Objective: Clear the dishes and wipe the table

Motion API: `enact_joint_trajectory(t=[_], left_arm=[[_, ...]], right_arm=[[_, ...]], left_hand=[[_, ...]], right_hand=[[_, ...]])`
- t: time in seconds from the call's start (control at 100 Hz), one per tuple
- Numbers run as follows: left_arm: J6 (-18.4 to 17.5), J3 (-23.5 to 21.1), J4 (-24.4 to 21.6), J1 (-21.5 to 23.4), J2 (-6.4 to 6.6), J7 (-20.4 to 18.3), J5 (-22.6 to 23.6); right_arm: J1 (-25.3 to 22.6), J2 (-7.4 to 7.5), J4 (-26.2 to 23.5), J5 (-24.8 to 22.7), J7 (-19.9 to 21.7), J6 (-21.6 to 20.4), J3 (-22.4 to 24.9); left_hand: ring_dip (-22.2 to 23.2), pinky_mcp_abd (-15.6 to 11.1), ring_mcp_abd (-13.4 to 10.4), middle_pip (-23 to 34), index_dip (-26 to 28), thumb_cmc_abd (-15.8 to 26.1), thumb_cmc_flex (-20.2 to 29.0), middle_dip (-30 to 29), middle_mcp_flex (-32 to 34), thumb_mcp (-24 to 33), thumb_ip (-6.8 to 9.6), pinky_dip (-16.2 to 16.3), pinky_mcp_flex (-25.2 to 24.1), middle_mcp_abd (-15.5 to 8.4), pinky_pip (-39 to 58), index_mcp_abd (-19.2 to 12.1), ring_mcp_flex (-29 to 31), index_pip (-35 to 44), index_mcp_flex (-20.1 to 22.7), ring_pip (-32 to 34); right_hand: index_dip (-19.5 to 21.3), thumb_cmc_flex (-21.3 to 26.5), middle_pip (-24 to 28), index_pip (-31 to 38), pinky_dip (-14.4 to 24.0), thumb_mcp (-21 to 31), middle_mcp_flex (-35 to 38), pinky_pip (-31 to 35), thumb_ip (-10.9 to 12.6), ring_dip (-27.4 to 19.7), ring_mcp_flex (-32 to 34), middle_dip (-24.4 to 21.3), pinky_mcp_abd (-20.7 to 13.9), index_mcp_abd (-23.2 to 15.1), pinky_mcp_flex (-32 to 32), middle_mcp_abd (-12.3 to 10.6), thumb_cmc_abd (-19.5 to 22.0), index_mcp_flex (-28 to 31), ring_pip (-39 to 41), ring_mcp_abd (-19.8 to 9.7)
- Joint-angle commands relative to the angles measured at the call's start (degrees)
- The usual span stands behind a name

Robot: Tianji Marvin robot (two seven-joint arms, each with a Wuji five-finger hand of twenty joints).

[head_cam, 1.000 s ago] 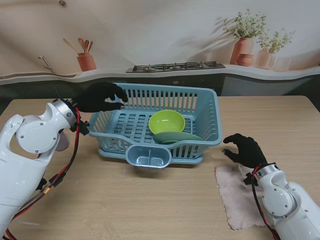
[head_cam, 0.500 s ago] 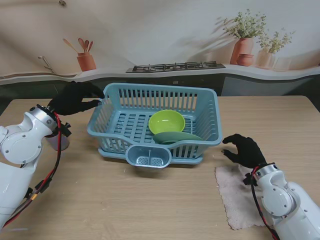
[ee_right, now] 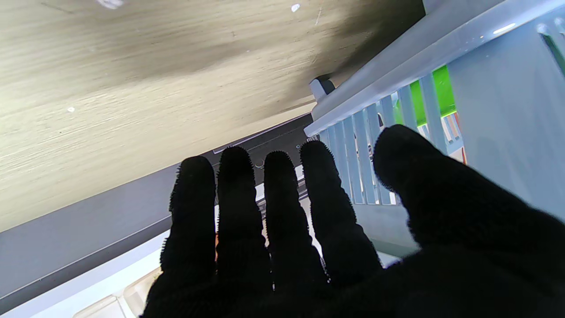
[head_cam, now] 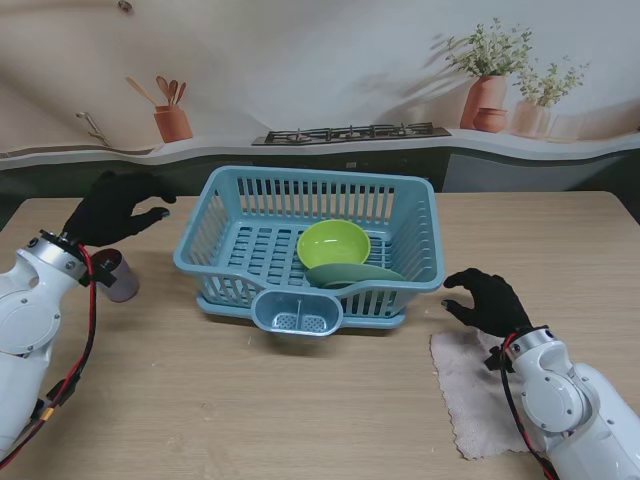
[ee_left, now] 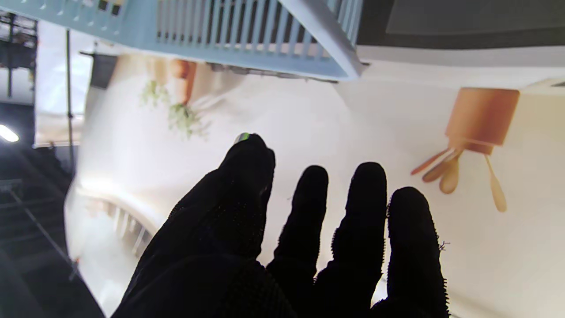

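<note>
A light blue dish rack stands mid-table and holds a lime green bowl and a green plate leaning under it. A greyish cup lies on the table to the rack's left. My left hand hovers above and just beyond that cup, fingers apart, holding nothing; its wrist view shows the rack's corner past the fingers. My right hand hovers open above the table by the rack's right front corner, over a beige cloth. The rack's wall shows beside the right fingers.
The rack has a small cutlery cup on its near side. A dark counter with a stove, a utensil pot and potted plants runs behind the table's far edge.
My left hand has drawn back leftward from the rack's far left rim and now hangs over the cup, which has come into view. The right hand has stayed still.
</note>
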Motion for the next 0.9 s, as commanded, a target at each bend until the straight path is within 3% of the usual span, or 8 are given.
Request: enact_joint_trajectory(t=[0.0, 0.21, 0.42, 0.72, 0.89], left_arm=[[-0.7, -0.9, 0.7, 1.0, -0.05, 0.4, 0.7], [-3.0, -3.4, 2.0, 3.2, -0.29, 4.5, 4.5], [-3.1, -4.1, 3.4, 4.4, -0.25, 6.9, 7.7], [-0.5, -3.8, 5.4, 5.9, -0.01, 9.7, 12.0], [0.6, -3.8, 7.0, 6.8, 0.14, 12.4, 14.8]], right_arm=[[-0.4, 0.05, -0.4, -0.2, 0.8, -0.1, -0.1], [-0.5, 0.06, -0.6, -0.2, 1.0, 0.3, -0.2], [-0.5, 0.07, -0.7, -0.1, 1.1, 0.5, -0.4], [-0.7, 0.06, -0.9, -0.2, 1.1, 0.8, -0.4], [-0.7, 0.09, -1.0, -0.2, 1.3, 1.0, -0.6]], left_hand=[[-0.6, -1.4, -1.3, -0.7, -0.5, 1.7, 4.4, 1.4, -1.7, 1.4, 1.04, -0.4, -1.1, -1.8, -0.9, -0.7, -2.0, -0.6, -3.2, -0.3], [-0.9, -3.1, -1.7, -0.8, -0.3, 1.1, 0.8, 0.4, -2.8, 0.4, 1.00, -1.8, -3.8, -2.1, -3.1, -0.7, -3.2, -1.0, -3.7, -0.8], [-1.2, -3.2, -2.4, -1.0, 0.0, 0.9, -3.1, -0.1, -3.3, 0.8, 0.75, -3.4, -6.2, -2.6, -5.4, -0.9, -3.8, -1.9, -3.8, -1.5], [-1.0, -3.0, -3.4, -2.2, 1.1, -0.2, -11.4, -0.9, -5.3, 8.9, -0.92, -8.1, -10.0, -2.9, -11.5, -0.1, -6.1, -5.9, -3.8, -4.8], [-1.0, -3.4, -3.6, -2.8, 0.6, -0.7, -15.9, -1.2, -6.2, 12.6, 0.04, -8.9, -10.9, -3.2, -12.7, 0.3, -7.5, -7.8, -3.8, -6.0]], right_hand=[[0.5, 0.0, -0.3, -0.4, 0.6, -0.4, 0.4, -0.6, 0.7, -0.3, -0.8, -0.6, -1.0, 0.2, -0.6, -0.4, 0.1, 1.5, -0.7, -1.0], [0.5, 0.1, -0.3, -0.4, 0.6, -0.4, 0.4, -0.6, 0.7, -0.3, -0.8, -0.6, -1.1, 0.2, -0.6, -0.4, 0.1, 1.5, -0.7, -0.9], [0.5, 0.0, -0.3, -0.4, 0.6, -0.4, 0.4, -0.7, 0.7, -0.3, -0.8, -0.6, -1.1, 0.1, -0.6, -0.4, 0.1, 1.5, -0.7, -1.0], [0.5, -0.2, -0.3, -0.4, 0.6, -0.4, 0.4, -0.7, 0.7, -0.4, -0.9, -0.6, -1.0, 0.0, -0.7, -0.5, 0.1, 1.5, -0.8, -1.0], [0.5, -0.2, -0.3, -0.5, 0.6, -0.4, 0.5, -0.7, 0.7, -0.4, -0.8, -0.6, -1.0, 0.0, -0.7, -0.4, 0.1, 1.5, -0.8, -1.0]])
